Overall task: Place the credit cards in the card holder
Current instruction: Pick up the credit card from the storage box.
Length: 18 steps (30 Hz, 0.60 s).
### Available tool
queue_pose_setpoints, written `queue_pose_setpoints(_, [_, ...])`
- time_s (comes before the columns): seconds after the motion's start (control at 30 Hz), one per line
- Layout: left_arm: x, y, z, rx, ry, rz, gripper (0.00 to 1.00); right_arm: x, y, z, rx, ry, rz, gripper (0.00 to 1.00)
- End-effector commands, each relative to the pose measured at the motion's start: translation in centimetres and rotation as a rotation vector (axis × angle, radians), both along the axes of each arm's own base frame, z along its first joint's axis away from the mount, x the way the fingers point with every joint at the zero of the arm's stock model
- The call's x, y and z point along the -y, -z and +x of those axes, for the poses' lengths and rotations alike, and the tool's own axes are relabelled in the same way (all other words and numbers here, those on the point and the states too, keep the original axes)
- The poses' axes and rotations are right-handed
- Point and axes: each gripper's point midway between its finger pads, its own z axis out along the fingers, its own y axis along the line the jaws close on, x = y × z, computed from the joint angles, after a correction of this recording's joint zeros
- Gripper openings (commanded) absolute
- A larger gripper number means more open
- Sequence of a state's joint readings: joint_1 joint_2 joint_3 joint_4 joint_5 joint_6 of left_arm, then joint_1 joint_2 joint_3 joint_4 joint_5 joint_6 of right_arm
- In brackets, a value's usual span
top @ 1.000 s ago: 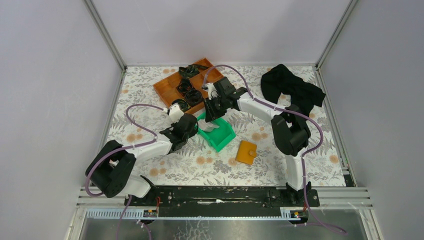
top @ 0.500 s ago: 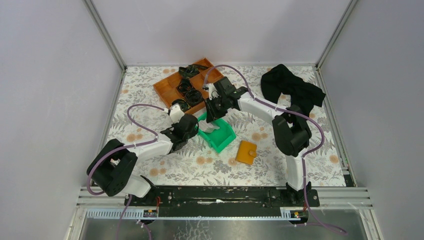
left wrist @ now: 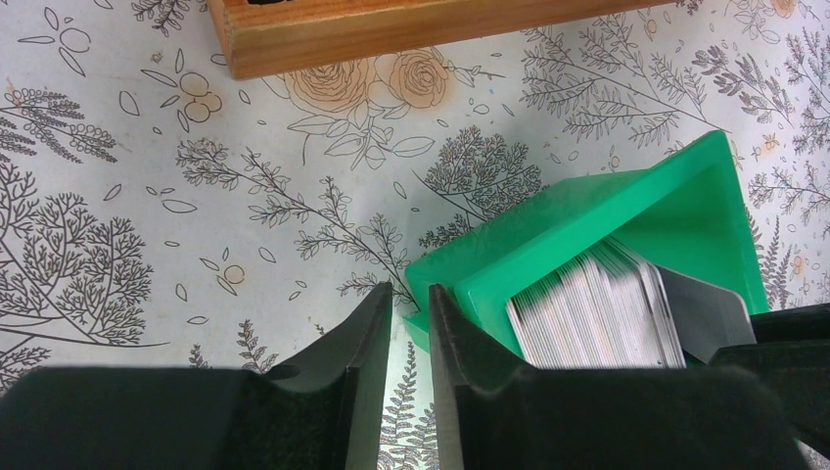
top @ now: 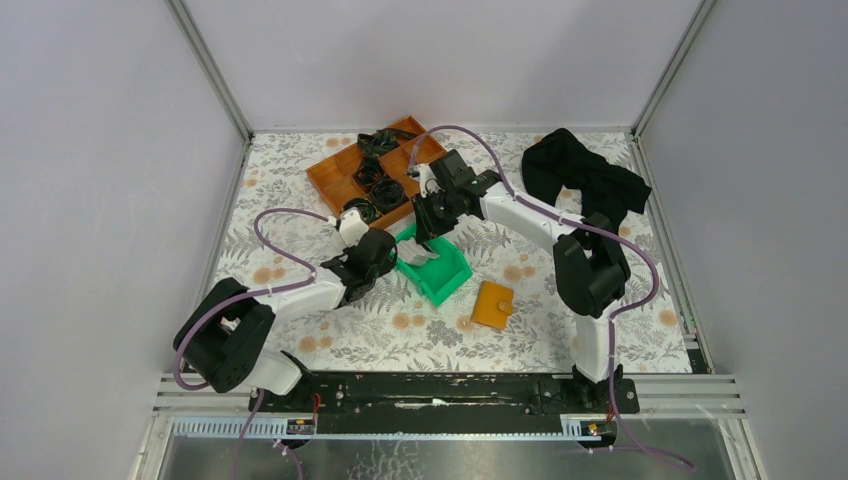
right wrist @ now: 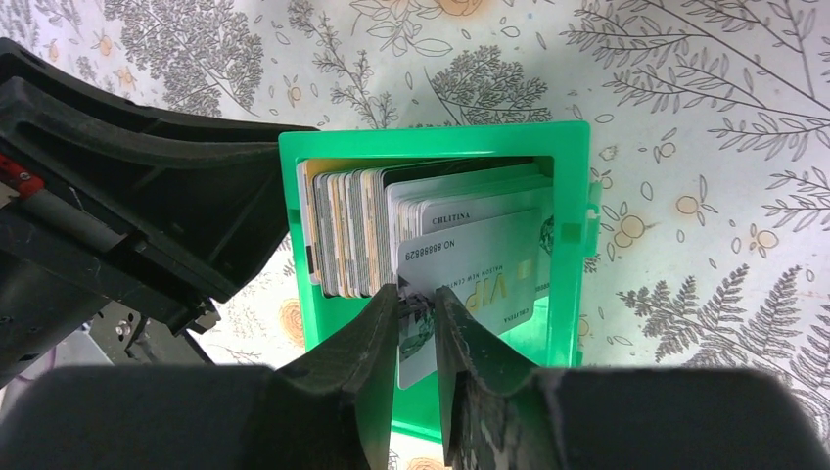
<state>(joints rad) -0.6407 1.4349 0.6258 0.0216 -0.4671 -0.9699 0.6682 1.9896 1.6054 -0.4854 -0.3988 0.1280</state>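
Credit cards [right wrist: 431, 225] stand packed on edge in the green bin [right wrist: 568, 196], and my right gripper [right wrist: 416, 304] is down among them. Its jaws stand narrow on either side of the left end of the front card [right wrist: 480, 279], a pale one lying tilted against the stack. I cannot tell whether the pads are actually biting it. That card's long side runs across my wrist view, away from the jaws toward the bin's right wall.

My left gripper [left wrist: 403, 323] sits at the bin's opposite corner, clamped almost closed on the rim, as I read it to hold the bin steady.

From the bin, the card holder [top: 492, 304] lies toward the arm bases and to the right, near the bin but not touching it, flat and folded shut on the table [top: 300, 300]. My right arm is the nearer one, and nothing stands between. I expect the closed flap to be the obstacle.

Farther out, the compartment tray [top: 335, 175] lies behind the bin and a black cloth [top: 580, 175] at the far right, both clear of that path.
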Motion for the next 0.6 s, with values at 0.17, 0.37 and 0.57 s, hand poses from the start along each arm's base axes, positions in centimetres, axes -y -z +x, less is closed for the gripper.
queue_pose_setpoints(0.17, [0.3, -1.5, 0.5, 0.061, -0.009, -0.035, 0.27, 1.7, -3.4, 1.5, 0.148, 0.059, -0.078, 0.17])
queue_pose_setpoints(0.37, [0.0, -1.8, 0.3, 0.062, -0.01, -0.031, 0.28, 3.4, -3.5, 2.2, 0.207, 0.091, -0.161, 0.06])
queue_pose_setpoints(0.57, [-1.2, -3.5, 0.0, 0.088, -0.04, -0.002, 0.3, 3.9, -5.9, 2.6, 0.301, 0.113, -0.178, 0.0])
